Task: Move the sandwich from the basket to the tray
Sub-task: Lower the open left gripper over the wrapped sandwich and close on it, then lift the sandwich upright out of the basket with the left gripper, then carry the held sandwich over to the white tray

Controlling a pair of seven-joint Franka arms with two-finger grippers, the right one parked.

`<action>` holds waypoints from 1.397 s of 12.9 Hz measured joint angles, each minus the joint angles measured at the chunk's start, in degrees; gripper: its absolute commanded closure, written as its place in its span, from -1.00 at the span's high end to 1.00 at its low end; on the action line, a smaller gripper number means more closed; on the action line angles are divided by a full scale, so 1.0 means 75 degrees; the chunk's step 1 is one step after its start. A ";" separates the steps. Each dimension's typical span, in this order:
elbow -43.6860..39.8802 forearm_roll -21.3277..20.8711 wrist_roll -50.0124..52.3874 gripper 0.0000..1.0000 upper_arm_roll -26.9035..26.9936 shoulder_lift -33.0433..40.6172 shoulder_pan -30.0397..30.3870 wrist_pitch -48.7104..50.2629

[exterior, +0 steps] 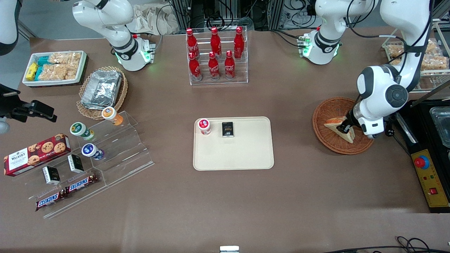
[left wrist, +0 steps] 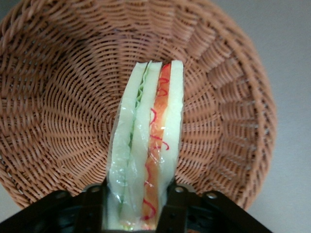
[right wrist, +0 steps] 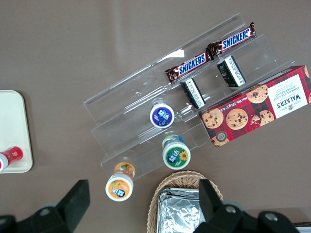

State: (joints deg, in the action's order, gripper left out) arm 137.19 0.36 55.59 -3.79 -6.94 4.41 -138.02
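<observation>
**Op:** Wicker first: the red-brown basket (exterior: 339,125) sits at the working arm's end of the desk (exterior: 225,196), sandwich (exterior: 340,128) in it. I've got the tool (exterior: 346,127) down inside the basket, right at the wedge.

**Obs:** Tool state?

**Op:** Wrist cam shows the fingers (left wrist: 177,204) pressed to both bread faces of the sandwich (left wrist: 146,145), closed as far as the bread's thickness allows. So it's clamped on the wedge, nothing else held. Basket (left wrist: 63,97) weave is visible all round it.

**Obs:** Lifted yet?

**Op:** Can't tell whether it's clear of the basket floor. I'd say grasp step, lift pending.

**Obs:** Key relation for the carry?

**Op:** The long axis of the wedge runs straight out from the tool, filling edge facing the wrist cam. The tray (exterior: 233,154) lies well apart, mid desk, toward the parked arm from the basket. So up over the rim first, then sideways.

**Obs:** Room on the tray?

**Op:** A red-lid cup (exterior: 204,126) and a small dark box (exterior: 227,129) sit along its farther edge; the nearer part is bare. I'd aim there.
</observation>
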 measured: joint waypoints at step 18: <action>-0.5432 0.0020 -0.2724 -1.00 -0.2302 0.0825 -0.0157 0.6643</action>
State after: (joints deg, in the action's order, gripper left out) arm 96.45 0.51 35.16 -21.06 -0.76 3.23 -88.20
